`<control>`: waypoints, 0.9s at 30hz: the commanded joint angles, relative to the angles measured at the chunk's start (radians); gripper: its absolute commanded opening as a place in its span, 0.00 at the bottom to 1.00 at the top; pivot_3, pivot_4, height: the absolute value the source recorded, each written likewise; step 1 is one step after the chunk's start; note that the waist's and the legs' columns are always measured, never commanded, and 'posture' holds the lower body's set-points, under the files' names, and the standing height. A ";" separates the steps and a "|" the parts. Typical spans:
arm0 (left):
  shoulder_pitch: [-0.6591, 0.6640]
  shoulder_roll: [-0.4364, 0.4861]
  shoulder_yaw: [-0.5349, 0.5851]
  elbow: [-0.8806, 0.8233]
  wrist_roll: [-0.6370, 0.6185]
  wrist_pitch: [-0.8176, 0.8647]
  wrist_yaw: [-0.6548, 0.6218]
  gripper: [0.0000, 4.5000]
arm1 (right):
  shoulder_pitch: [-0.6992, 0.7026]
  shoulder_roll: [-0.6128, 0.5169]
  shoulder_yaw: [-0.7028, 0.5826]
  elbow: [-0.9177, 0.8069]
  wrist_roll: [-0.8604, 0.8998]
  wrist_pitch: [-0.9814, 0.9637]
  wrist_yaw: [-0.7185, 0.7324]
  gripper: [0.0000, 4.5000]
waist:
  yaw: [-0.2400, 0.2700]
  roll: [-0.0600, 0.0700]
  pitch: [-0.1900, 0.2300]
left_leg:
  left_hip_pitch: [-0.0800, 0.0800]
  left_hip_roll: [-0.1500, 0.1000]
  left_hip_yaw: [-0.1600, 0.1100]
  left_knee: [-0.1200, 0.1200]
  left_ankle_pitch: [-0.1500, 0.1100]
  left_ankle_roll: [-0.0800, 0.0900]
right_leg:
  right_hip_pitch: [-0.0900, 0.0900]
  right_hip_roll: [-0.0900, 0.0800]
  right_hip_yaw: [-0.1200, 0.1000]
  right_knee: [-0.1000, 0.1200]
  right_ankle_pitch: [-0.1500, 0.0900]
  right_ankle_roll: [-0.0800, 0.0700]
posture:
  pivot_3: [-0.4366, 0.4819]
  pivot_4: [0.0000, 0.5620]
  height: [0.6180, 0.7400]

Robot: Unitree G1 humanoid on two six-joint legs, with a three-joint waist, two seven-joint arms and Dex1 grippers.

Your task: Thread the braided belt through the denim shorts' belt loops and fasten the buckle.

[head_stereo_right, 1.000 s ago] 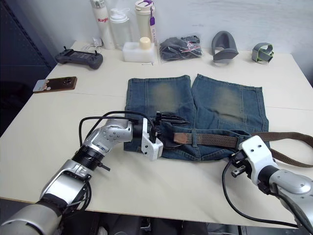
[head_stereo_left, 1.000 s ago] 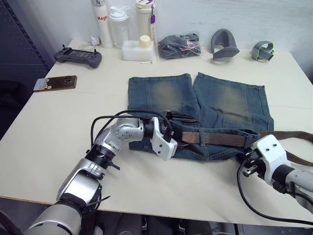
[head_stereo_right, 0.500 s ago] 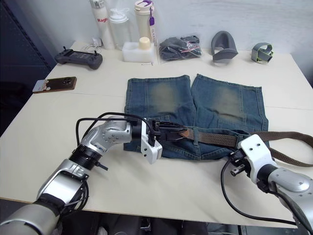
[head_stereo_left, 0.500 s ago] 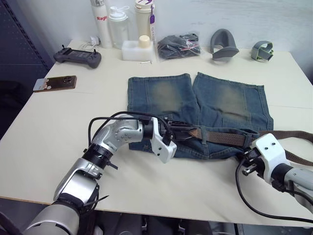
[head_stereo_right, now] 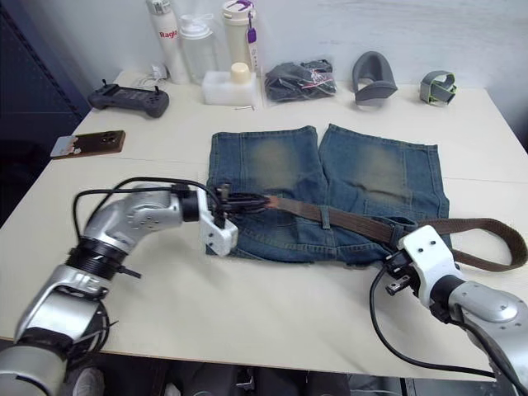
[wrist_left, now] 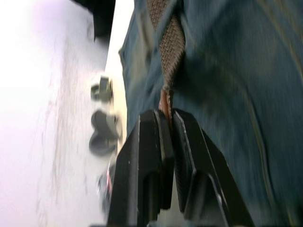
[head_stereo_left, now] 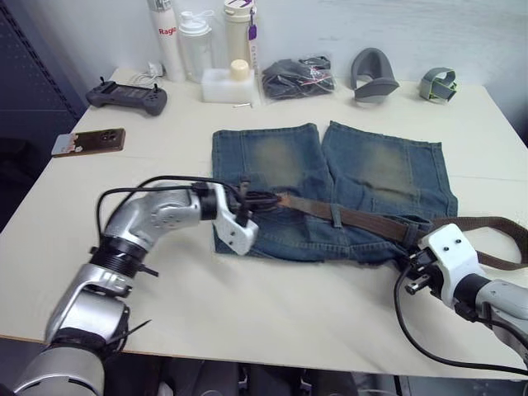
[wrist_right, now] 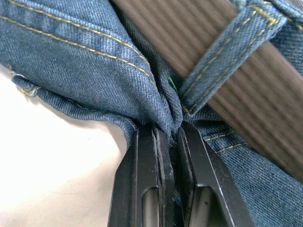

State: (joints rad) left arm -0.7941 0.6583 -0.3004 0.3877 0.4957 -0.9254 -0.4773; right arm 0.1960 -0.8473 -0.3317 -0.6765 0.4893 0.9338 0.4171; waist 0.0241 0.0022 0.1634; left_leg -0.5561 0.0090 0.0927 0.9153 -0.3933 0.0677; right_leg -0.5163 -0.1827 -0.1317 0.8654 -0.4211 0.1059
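We are working on a pale table (head_stereo_left: 74,239) set against a white wall, with bottles (head_stereo_left: 202,37), a game controller (head_stereo_left: 128,97) and a phone (head_stereo_left: 88,141) along its far and left edges.

Our left gripper (head_stereo_left: 257,200) is closed on the tan leather tip of the braided belt (head_stereo_right: 355,223), as the left wrist view shows: the two black fingers (wrist_left: 151,142) pinch the tip edge-on, with the woven strap running away from them across the denim. We hold it by the tip, we judge, because that is the end which leads through each loop, and pulling from there draws the rest of the strap along the waistband.

Our right gripper (wrist_right: 166,137) is clamped on a fold of the denim shorts (head_stereo_left: 363,169) at the waistband's right end, just beside a belt loop (wrist_right: 227,52) that the strap already passes under. That grip seems meant to anchor the cloth so the shorts do not slide across the table as the left arm tugs.

From these two holds the belt lies stretched across the waistband, passing under another of the belt loops (head_stereo_left: 337,216) near the middle. Its remaining length curls out past the shorts on our right side and doubles back on the table. We cannot make out the buckle. The threading looks partway done, with fastening not yet begun.
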 commanded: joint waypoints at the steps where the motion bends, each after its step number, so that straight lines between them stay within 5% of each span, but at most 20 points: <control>1: 0.040 0.079 0.066 -0.029 -0.067 0.005 -0.003 0.01 | -0.016 -0.007 0.020 0.048 -0.027 0.004 0.017 0.00 | 0.000 -0.001 0.000 | 0.000 0.000 0.000 0.000 0.000 0.000 | 0.000 0.000 0.000 0.000 0.000 0.000 | 0.48 0.27 0.25; 6: 0.076 0.095 0.060 -0.031 -0.148 0.035 -0.042 0.01 | -0.058 -0.011 0.052 0.069 -0.038 -0.003 0.040 0.00 | 0.000 -0.002 -0.001 | 0.001 0.000 0.000 0.000 0.000 0.000 | 0.000 0.000 0.000 0.000 0.000 0.000 | 0.48 0.27 0.25; 8: 0.098 0.076 0.026 -0.037 -0.281 0.090 -0.146 0.01 | -0.067 -0.013 0.060 0.075 -0.044 -0.010 0.050 0.00 | -0.001 -0.002 -0.001 | 0.001 0.000 0.000 0.000 0.000 0.000 | 0.001 0.000 0.000 0.000 0.000 0.000 | 0.48 0.27 0.25; 14: 0.125 0.059 0.083 0.005 -0.560 0.271 -0.357 0.53 | -0.045 -0.061 0.057 0.085 -0.086 -0.057 0.110 0.00 | -0.003 -0.002 -0.001 | 0.001 0.001 0.000 0.000 0.000 -0.002 | 0.000 0.000 0.000 0.001 0.000 0.000 | 0.48 0.27 0.25; 19: 0.115 0.030 0.158 -0.012 -0.718 0.450 -0.449 0.98 | 0.006 -0.093 -0.121 0.224 -0.108 -0.129 0.166 0.00 | 0.010 -0.002 -0.001 | 0.001 -0.001 0.000 0.000 0.000 -0.001 | 0.001 -0.001 -0.001 0.000 0.000 0.000 | 0.48 0.27 0.25; 27: 0.195 -0.075 0.200 -0.214 -0.791 0.712 -0.404 0.99 | -0.134 -0.158 -0.185 0.615 -0.144 -0.294 0.246 0.00 | 0.006 -0.001 0.000 | 0.000 -0.014 0.001 -0.001 0.000 0.009 | 0.002 -0.005 0.004 0.000 0.001 0.001 | 0.48 0.27 0.25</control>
State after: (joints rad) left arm -0.6043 0.5867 -0.1287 0.2304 -0.2668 -0.2612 -0.8958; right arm 0.0866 -0.9771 -0.4795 -0.1327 0.3772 0.6884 0.6538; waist 0.0305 0.0013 0.1629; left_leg -0.5556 -0.0049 0.0934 0.9142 -0.3934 0.0765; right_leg -0.5143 -0.1876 -0.1275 0.8650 -0.4204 0.1072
